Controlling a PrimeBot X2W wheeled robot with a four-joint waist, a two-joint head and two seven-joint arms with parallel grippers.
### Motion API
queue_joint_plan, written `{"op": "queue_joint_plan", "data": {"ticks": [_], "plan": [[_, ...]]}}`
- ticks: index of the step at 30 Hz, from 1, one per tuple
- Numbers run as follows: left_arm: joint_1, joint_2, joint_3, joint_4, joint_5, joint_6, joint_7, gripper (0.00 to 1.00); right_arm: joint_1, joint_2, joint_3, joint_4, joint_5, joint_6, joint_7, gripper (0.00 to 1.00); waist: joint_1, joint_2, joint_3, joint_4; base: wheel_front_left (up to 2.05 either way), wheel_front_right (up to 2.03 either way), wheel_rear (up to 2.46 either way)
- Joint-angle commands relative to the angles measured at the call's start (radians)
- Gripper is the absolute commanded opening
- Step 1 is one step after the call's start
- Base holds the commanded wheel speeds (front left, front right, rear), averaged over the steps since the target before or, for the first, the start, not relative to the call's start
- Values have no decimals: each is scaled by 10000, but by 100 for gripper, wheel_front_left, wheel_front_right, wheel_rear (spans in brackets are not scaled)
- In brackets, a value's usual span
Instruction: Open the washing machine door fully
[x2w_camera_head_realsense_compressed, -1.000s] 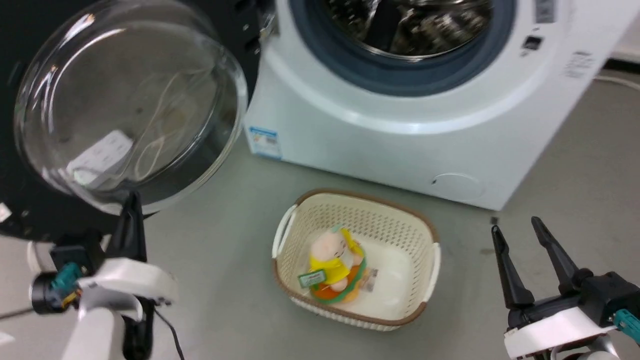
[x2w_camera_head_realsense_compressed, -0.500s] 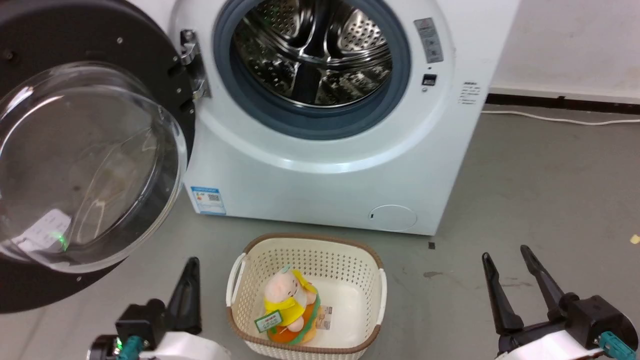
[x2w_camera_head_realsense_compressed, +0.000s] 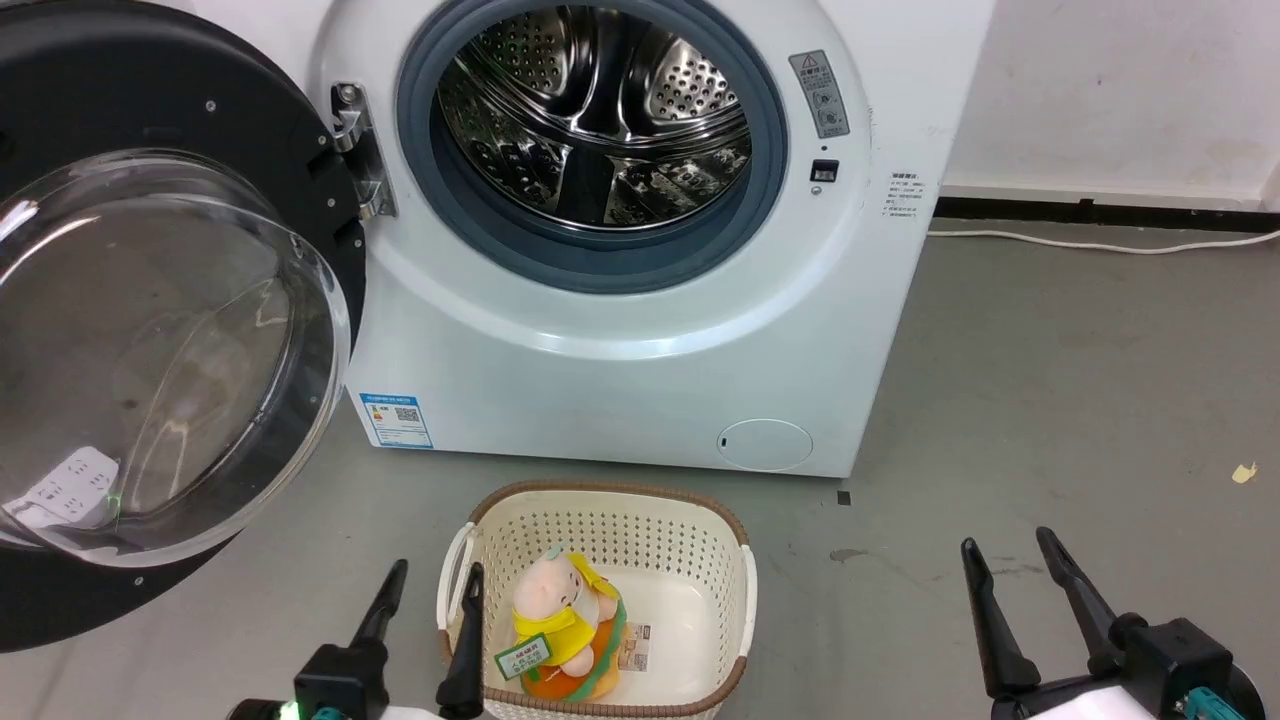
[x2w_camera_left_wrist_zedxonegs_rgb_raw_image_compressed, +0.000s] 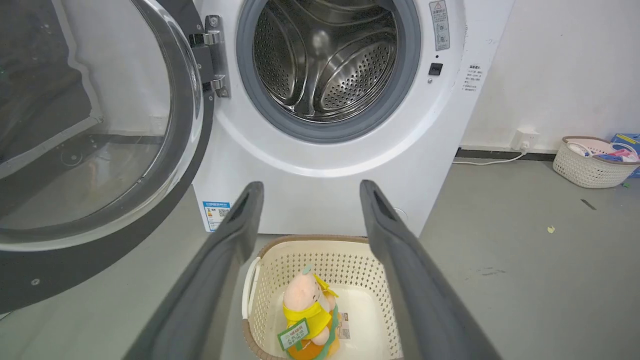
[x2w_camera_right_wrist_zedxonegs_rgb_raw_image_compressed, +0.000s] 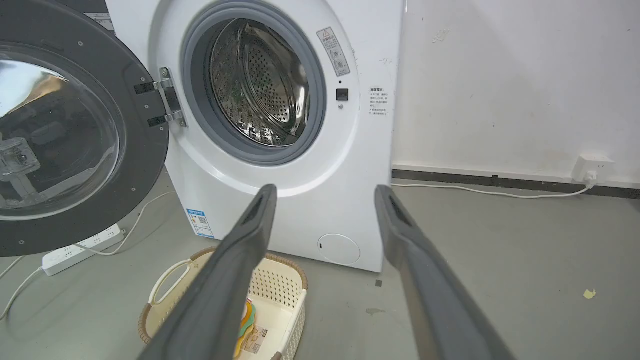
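The washing machine (x2w_camera_head_realsense_compressed: 620, 330) sat at 12 o'clock in the head view with its drum wide open. The washing machine door (x2w_camera_head_realsense_compressed: 150, 90) hung off its hinge (x2w_camera_head_realsense_compressed: 355, 150) at the 9 o'clock side of the opening. It was swung way round, so its inner face and bulging glass bowl (x2w_camera_head_realsense_compressed: 150, 350) pointed back at the robot. It's a round disc, so no real long axis. It stood upright, its flat plane roughly in line with the machine's front. Looked pretty much fully open to me.

What could go wrong, I reckon: if the door wasn't on its stop it might drift back, and an extra shove on that slick glass could slip. The cream basket (x2w_camera_head_realsense_compressed: 610, 490) sat at 6 o'clock from the machine. The left claw (x2w_camera_head_realsense_compressed: 438, 568), spread and empty, was right by its handle, so a careless lift could snag it. The right claw (x2w_camera_head_realsense_compressed: 1006, 540) was spread and empty too, well apart at 4 o'clock. A power strip (x2w_camera_right_wrist_zedxonegs_rgb_raw_image_compressed: 82, 248) lay on the floor under the door.
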Motion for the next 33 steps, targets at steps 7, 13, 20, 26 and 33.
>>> {"op": "queue_joint_plan", "data": {"ticks": [7,13,20,26,33], "plan": [[-13,-75,-11,-30,194,-76,-53,100,7,94,-60,-57,-67,8,-44,100,0,0,25,-27,0,0,0],[-71,-85,20,9,239,-111,-53,100,-4,117,-70,-68,-54,8,-44,100,0,0,49,-18,0,0,0],[-111,-124,69,21,269,-87,-53,100,-12,133,-47,-74,-37,8,-45,100,0,0,53,10,0,0,0],[-118,-153,104,42,271,-81,-53,100,-32,141,-44,-83,-39,8,-45,100,0,0,57,13,0,0,0],[-30,-230,197,4,55,-86,10,0,-12,83,-13,-15,1,0,8,0,0,0,73,21,0,0,0]]}}
